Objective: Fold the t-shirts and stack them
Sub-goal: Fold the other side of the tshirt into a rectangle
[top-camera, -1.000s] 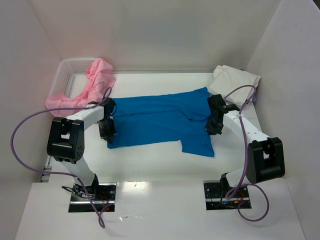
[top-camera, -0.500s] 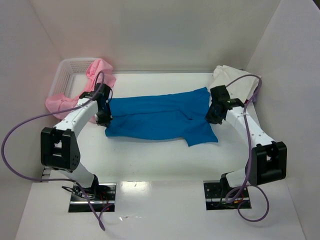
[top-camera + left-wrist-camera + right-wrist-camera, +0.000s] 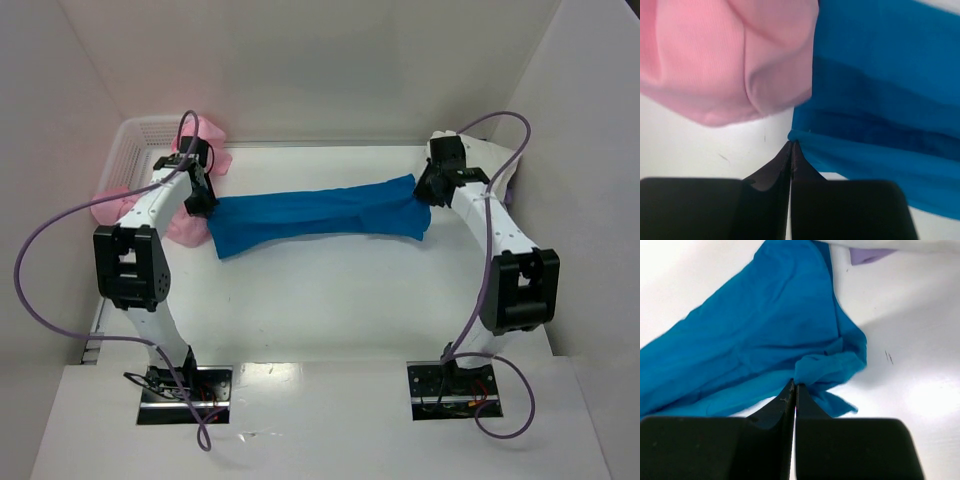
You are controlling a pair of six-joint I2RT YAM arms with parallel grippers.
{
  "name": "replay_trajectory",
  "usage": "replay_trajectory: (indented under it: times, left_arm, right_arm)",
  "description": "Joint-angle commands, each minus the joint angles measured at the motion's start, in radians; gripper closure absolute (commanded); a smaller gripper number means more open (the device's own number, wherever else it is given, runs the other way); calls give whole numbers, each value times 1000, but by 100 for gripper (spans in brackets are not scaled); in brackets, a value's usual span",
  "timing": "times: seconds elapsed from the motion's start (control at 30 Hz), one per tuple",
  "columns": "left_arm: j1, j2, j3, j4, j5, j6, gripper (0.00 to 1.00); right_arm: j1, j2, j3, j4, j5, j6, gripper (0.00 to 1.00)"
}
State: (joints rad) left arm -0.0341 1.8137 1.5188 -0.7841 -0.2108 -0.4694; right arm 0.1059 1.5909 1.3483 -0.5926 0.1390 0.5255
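Blue cloth spans the far middle of the white table [image 3: 330,300]: the blue t-shirt [image 3: 315,212] is pulled into a long, narrow, creased band running left to right between the two arms. The left gripper [image 3: 791,145] has its jaws pressed together on the band's left corner, which the left wrist view shows pinched right at the fingertips. The right gripper [image 3: 794,387] is likewise clamped together on a bunched fold at the shirt's right end, with loose cloth hanging in a small knot beside it. Pink t-shirts [image 3: 112,205] lie heaped over the rim of the white lattice basket [image 3: 140,135] at the far left, one lobe just beside the blue corner. A cream-white t-shirt [image 3: 505,170] sits at the far right, mostly hidden behind the right arm.
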Motion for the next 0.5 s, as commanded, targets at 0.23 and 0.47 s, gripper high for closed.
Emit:
replay_trajectory:
  times: [0.23, 0.47]
  left_arm:
    - [13, 208, 274, 46, -59, 109, 100]
    - [3, 280, 307, 55, -128, 181, 99]
  right_arm:
    - [-15, 184, 170, 152, -25, -33, 100]
    - [-15, 265, 198, 182, -68, -33, 100]
